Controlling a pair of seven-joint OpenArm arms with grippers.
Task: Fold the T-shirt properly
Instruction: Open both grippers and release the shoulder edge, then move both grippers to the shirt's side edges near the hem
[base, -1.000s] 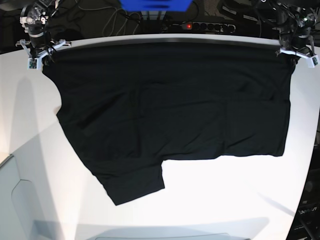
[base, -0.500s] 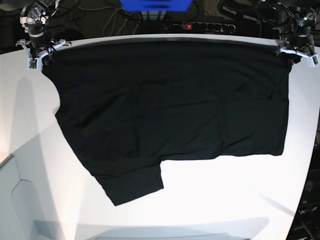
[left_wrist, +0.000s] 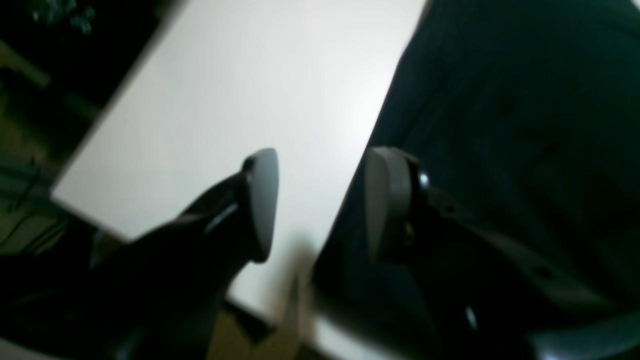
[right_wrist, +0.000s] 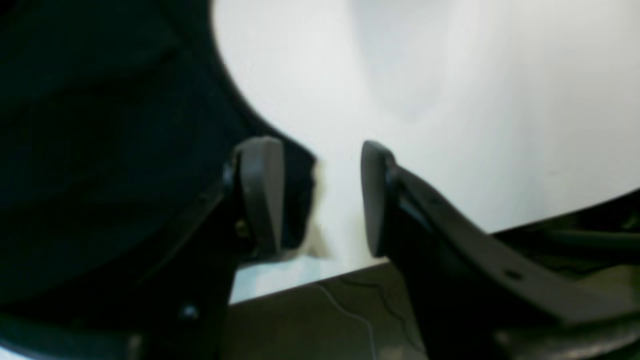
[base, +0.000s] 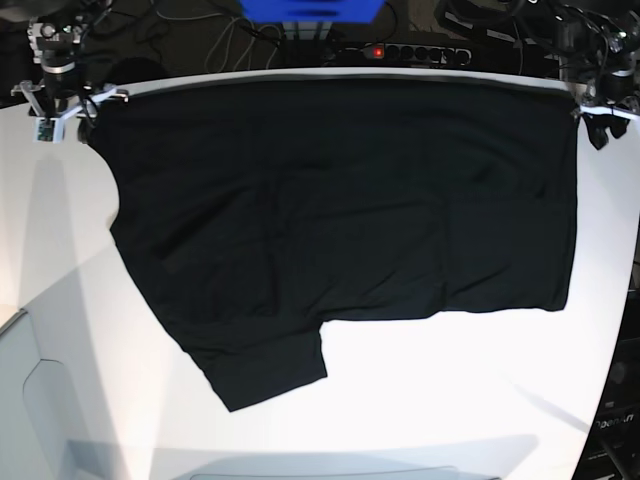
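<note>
Two grippers here, one per arm, and both have their jaws apart with nothing between them.

Left wrist view first: the left gripper (left_wrist: 320, 205) shows two grey rounded fingertip pads with a clear gap. Through that gap you see the bare white tabletop (left_wrist: 260, 100). The large plain black cloth T-shirt (left_wrist: 525, 125) fills the right side of the view, its edge running diagonally down past the right-hand pad (left_wrist: 382, 205), which sits over the fabric. The picture is blurry, so I can't tell if that pad actually touches the cloth.

Right wrist view: the right gripper (right_wrist: 320, 197) is the same story, two pads spread apart, white table showing between them. One T-shirt corner sits just by the left-hand pad (right_wrist: 262, 195), not pinched. The table's far edge is right below the fingers.

Base view: one T-shirt (base: 340, 220), spread flat on the white table, its long top edge along the far side. One sleeve sticks out toward the near-left. The right gripper (base: 55, 105) is off the shirt's far-left corner, the left gripper (base: 603, 118) off the far-right corner. One power strip with a red light (base: 400, 52) sits behind the table.
</note>
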